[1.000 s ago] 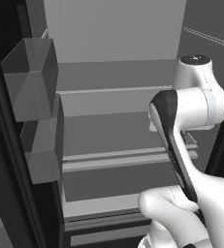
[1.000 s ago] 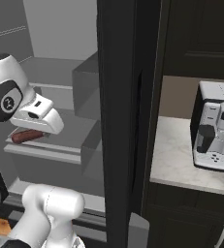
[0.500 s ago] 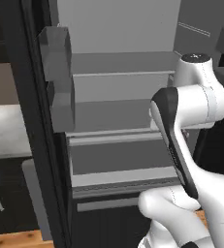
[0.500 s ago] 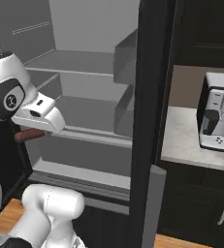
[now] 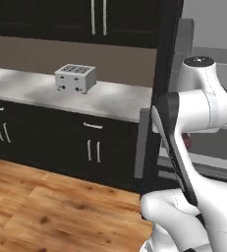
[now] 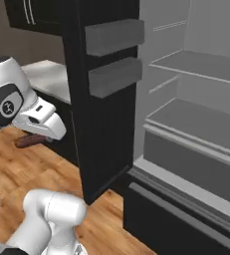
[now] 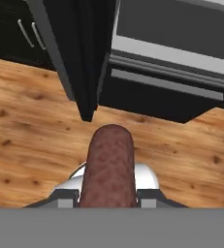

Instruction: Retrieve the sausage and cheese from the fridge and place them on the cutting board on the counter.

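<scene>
My gripper (image 6: pixel 36 136) is shut on the sausage (image 6: pixel 28 141), a dark reddish-brown cylinder that sticks out from the hand over the wooden floor. In the hand view the sausage (image 7: pixel 109 167) rises between the jaws and points at the foot of the fridge door (image 7: pixel 84 53). A sliver of the sausage (image 5: pixel 186 142) peeks out behind the arm. The black fridge (image 6: pixel 186 129) stands open to my right, its grey shelves bare. The marble counter (image 5: pixel 110 98) runs along the left. The cheese and the cutting board are out of view.
A silver toaster (image 5: pixel 75 78) sits on the counter, with dark cabinets (image 5: pixel 46 142) below and above. The open fridge door (image 6: pixel 104 99), carrying two grey bins (image 6: pixel 114 37), stands between the hand and the fridge interior. Wooden floor (image 5: pixel 46 206) lies open ahead.
The base has swung away from the fridge: its interior has slid to the right and the counter with the toaster has come into view. The sausage stays in the gripper.
</scene>
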Motion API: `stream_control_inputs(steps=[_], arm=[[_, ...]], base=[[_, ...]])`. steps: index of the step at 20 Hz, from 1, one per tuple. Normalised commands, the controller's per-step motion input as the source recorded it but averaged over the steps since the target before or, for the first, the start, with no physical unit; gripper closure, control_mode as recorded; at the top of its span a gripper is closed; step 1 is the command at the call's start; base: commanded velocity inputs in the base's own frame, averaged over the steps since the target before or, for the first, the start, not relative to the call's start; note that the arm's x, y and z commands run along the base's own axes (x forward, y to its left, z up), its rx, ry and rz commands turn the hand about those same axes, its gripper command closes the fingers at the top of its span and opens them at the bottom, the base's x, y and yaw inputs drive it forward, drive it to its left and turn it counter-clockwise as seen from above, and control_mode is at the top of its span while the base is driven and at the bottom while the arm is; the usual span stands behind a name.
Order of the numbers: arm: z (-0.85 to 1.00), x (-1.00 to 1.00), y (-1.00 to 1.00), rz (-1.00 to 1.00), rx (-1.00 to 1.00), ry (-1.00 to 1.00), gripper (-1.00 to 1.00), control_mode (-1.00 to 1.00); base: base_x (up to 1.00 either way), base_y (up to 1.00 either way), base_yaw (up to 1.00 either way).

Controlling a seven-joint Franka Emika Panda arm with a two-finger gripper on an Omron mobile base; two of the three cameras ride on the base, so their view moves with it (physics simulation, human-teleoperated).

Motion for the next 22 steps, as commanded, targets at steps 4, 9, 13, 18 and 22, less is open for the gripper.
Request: stream_control_inputs(steps=[4, 9, 13, 18, 22], arm=[[0.00, 0.00, 0.00, 0.00, 0.00, 0.00, 1.00, 1.00], [0.00, 0.00, 0.00, 0.00, 0.00, 0.00, 1.00, 1.00], [0.00, 0.00, 0.00, 0.00, 0.00, 0.00, 1.00, 1.00], [0.00, 0.00, 0.00, 0.00, 0.00, 0.00, 1.00, 1.00], [0.00, 0.00, 0.00, 0.00, 0.00, 0.00, 1.00, 1.00]], base=[[-0.33, 0.53, 1.00], [-0.31, 0.62, 0.99], [-0.23, 0.59, 0.99], [-0.14, 0.77, 0.86], [-0.01, 1.00, 0.40]])
